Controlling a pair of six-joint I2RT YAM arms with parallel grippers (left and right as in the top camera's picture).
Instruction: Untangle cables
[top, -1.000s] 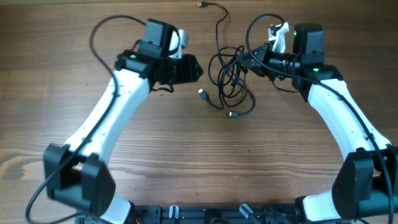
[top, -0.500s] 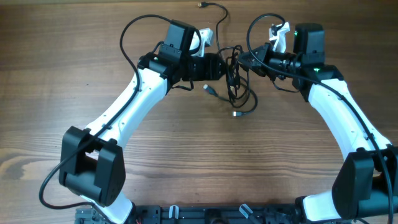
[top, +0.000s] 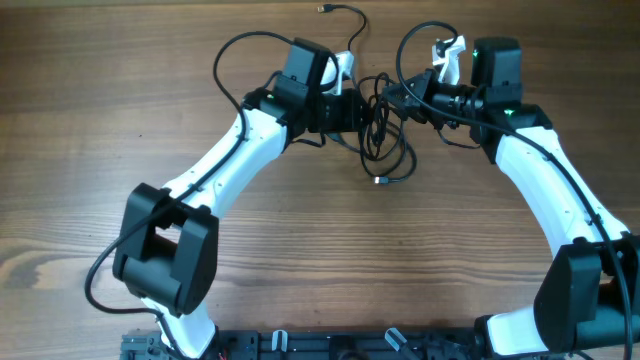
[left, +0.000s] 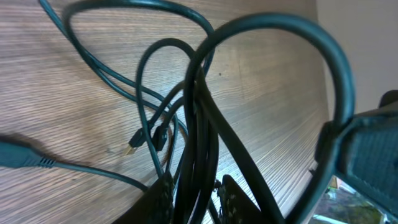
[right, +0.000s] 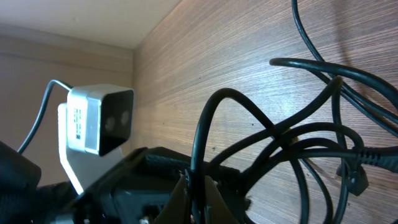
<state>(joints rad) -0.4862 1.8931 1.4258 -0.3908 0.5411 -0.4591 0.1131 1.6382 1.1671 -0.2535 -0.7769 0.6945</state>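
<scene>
I read the cables (top: 383, 135) as one tangled bunch of thin black loops on the wooden table (top: 300, 260), toward its far side and between the two arms. One loose strand (top: 352, 40) leaves the bunch toward the far edge and ends in a small connector (top: 322, 8). A plug (top: 380, 181) lies at the near end of the bunch, on bare wood.

Left gripper (top: 366, 110): it sits at the left flank of the bunch, pointing right. In the left wrist view its two fingers (left: 231, 198) stand one on each side of several strands that pass between them. The gap is narrow and filled with cord. I cannot tell whether the pads press on the strands or only straddle them. Beyond the fingers, a gold-tipped plug end (left: 132, 146) lies on the wood among the loops.

Right gripper (top: 392, 98): it sits at the right flank of the bunch, pointing left, facing the left gripper with only the bunch between them. In the right wrist view its fingers (right: 180, 198) are closed to a thin slot with one strand pinched in it. That strand rises from the tips in an arch and drops back into the bunch, which spreads across the table to the right. The left arm's camera housing (right: 99, 118) shows just beyond the tips.
</scene>
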